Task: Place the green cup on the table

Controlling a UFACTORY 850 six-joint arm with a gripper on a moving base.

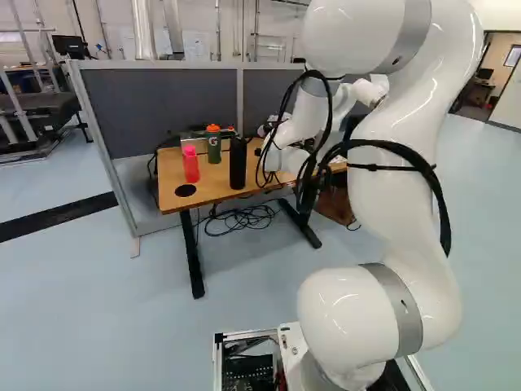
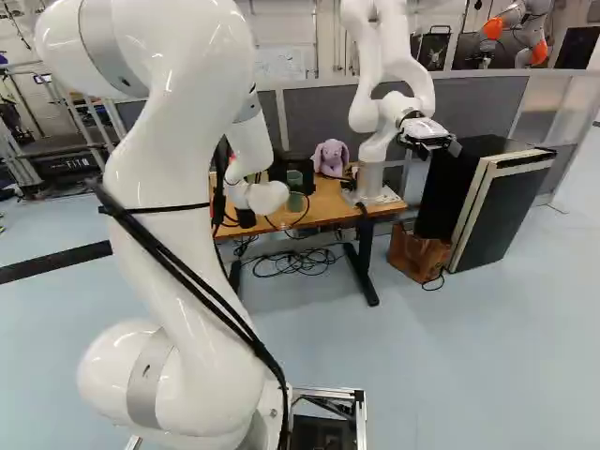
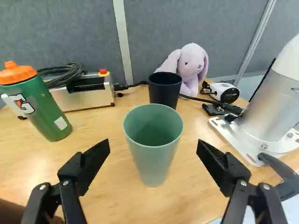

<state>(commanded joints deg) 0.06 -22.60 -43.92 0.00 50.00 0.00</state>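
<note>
The green cup [image 3: 154,154] stands upright on the wooden table [image 3: 126,205], its open mouth facing up; the right base view shows the cup [image 2: 296,202] beside my arm's white wrist. In the wrist view my gripper [image 3: 154,146] is open, one black finger on each side of the cup in the picture, with visible gaps and no contact. How far the fingertips reach along the cup, I cannot tell. Both base views have the gripper hidden behind the arm.
A dark cup [image 3: 164,88] stands close behind the green one, near a purple plush rabbit [image 3: 190,65]. Green bottle [image 3: 39,105], control box [image 3: 88,93], pink bottle [image 1: 190,164] and black bottle [image 1: 238,162] share the table. Another robot [image 2: 375,169] is mounted there, its base beside cables.
</note>
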